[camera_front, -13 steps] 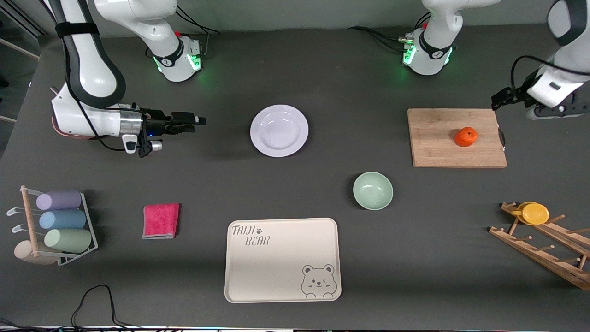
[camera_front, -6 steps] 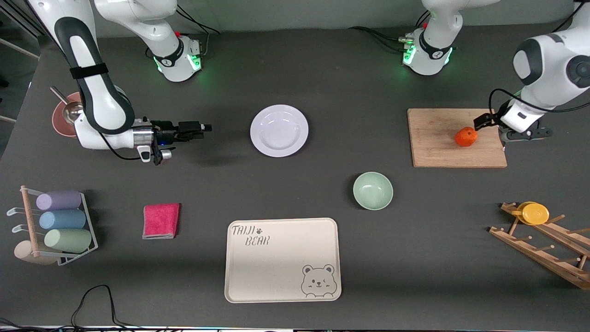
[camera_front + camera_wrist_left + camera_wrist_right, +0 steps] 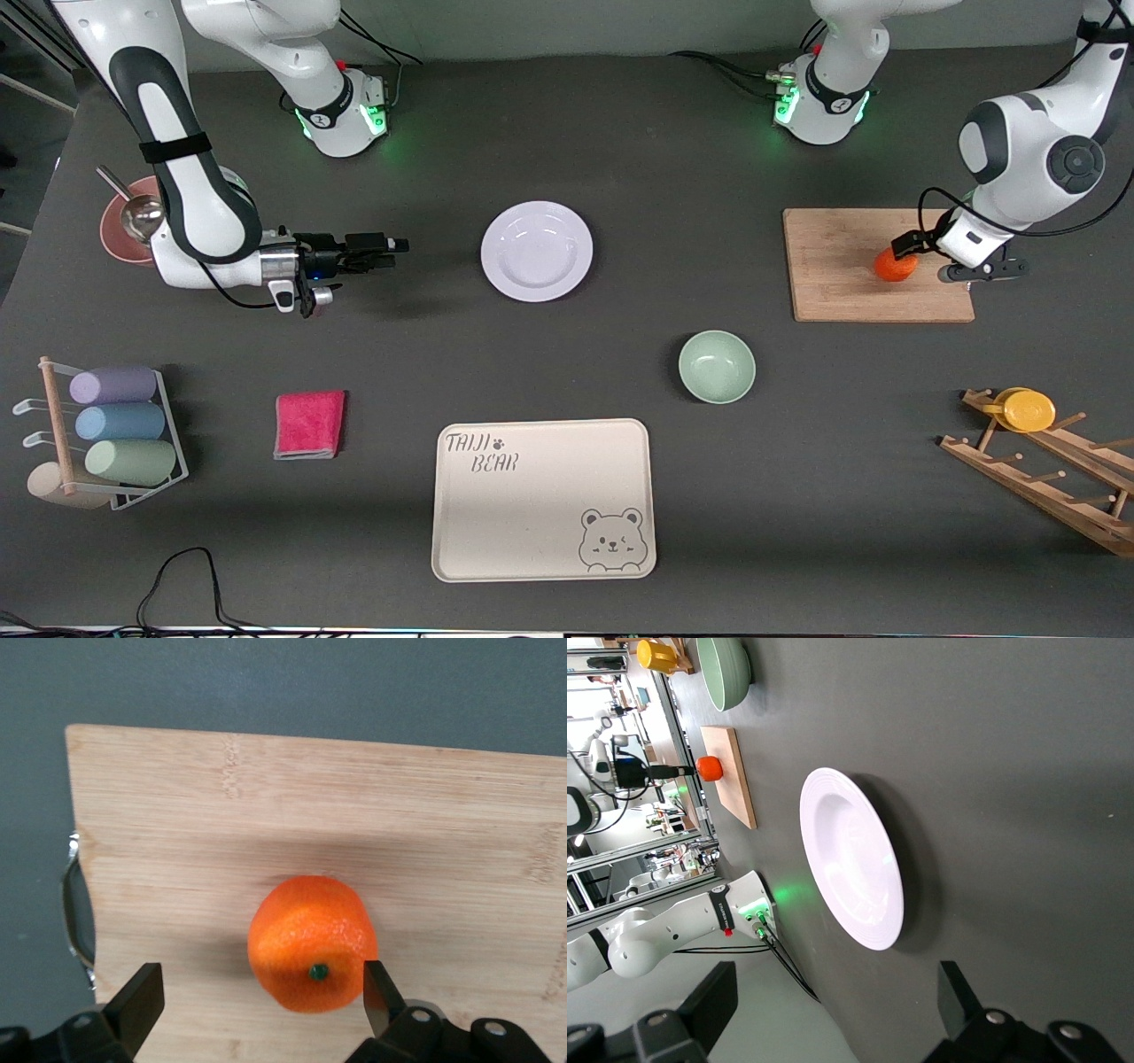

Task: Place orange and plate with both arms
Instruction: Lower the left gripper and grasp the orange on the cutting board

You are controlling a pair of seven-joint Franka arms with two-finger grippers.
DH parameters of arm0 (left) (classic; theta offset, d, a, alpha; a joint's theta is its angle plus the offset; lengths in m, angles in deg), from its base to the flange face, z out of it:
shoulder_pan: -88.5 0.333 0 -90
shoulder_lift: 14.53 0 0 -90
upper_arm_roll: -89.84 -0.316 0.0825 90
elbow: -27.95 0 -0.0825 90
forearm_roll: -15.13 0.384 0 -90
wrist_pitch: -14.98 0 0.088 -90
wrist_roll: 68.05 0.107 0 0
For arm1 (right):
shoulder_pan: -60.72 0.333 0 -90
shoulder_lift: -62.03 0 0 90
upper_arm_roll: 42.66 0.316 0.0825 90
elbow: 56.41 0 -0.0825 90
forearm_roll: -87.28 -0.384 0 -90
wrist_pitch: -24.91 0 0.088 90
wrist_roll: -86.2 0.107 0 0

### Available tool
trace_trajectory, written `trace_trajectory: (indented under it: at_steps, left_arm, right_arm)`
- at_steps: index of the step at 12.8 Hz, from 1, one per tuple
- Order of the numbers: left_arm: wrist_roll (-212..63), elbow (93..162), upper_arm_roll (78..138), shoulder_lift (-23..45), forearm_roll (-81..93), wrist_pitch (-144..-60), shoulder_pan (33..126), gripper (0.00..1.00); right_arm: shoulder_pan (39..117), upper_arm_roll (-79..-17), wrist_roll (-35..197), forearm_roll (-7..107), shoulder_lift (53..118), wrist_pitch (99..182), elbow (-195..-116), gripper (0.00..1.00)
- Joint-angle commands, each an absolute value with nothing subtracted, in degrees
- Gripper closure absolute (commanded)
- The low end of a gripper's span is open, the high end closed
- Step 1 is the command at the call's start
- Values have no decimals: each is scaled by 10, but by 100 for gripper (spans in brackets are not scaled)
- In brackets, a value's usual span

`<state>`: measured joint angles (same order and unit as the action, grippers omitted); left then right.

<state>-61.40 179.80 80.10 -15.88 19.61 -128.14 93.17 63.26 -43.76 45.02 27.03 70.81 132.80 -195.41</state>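
The front camera hangs high across the table (image 3: pixel 567 133), looking down toward both robot bases along the frame's top edge and taking in the whole tabletop. The left wrist camera looks down from close range onto the orange (image 3: pixel 312 942) on the cutting board (image 3: pixel 266 806), which fill its frame. The right wrist camera sits well above the table, looking down at a slant at the plate (image 3: pixel 850 870), with the same orange and board small in its upper left.

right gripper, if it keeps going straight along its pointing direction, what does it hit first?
Most likely the plate. The right gripper is open, well above bare table, pointing down at a slant at the plate's rim; its wrist view shows the plate straight ahead, nothing between. The exact slant is unclear, so it might pass just over the rim.
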Motion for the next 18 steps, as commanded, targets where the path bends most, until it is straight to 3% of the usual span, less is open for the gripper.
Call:
trace_trajectory:
  at_steps: [1, 9, 10, 12, 13, 18]
  left_arm:
    - [-622, 1800, 802, -140, 166, -1304, 904, 0]
    - [-621, 1811, 801, -108, 158, -1336, 899, 2]
    - [-620, 1811, 801, -108, 158, -1336, 899, 10]
    - [-619, 1813, 801, -112, 159, -1334, 900, 87]
    - [-618, 1814, 801, -113, 159, -1332, 900, 100]
    - [-617, 1809, 801, -143, 159, -1301, 897, 100]
  right_arm:
    - [628, -438, 425, 239, 715, 1320, -1958, 0]
    - [630, -435, 345, 178, 768, 1322, -1963, 0]
    - [631, -434, 325, 160, 781, 1322, -1963, 0]
    - [633, -430, 296, 135, 800, 1323, -1962, 0]
    - [633, -430, 296, 135, 803, 1323, -1961, 0]
    - [634, -420, 298, 135, 811, 1348, -1961, 0]
